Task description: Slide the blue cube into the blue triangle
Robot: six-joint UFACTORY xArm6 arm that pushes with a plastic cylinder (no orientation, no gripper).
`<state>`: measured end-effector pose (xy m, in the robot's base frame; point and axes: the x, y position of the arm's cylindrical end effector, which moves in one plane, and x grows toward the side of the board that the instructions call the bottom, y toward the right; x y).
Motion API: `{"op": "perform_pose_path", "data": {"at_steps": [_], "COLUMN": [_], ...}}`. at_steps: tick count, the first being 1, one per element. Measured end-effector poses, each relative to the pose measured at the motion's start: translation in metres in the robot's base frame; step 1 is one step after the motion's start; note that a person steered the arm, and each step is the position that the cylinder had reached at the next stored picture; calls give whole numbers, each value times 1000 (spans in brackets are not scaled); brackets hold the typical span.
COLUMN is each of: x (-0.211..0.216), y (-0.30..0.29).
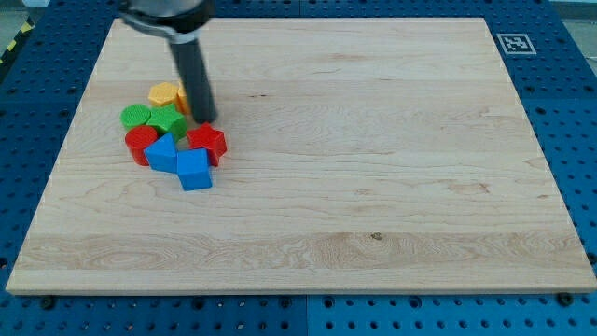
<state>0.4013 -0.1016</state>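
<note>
My tip (207, 119) rests on the wooden surface (373, 168) at the far side of a tight cluster of blocks on the left, beside the green star (169, 120) and just above the red star (207, 142). As a plain rod, my tool has no jaws to part or close. The blue cube (194, 170) sits nearest, touching the blue triangle (162, 153) on its left. Two yellow blocks (166, 94), a green cylinder (136, 116) and a red cylinder (141, 142) complete the cluster.
</note>
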Motion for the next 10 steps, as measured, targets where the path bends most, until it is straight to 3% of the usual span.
{"op": "perform_pose_path", "data": {"at_steps": [1, 2, 3, 6, 10], "x": [22, 69, 105, 110, 84], "y": [68, 77, 50, 0, -7]}}
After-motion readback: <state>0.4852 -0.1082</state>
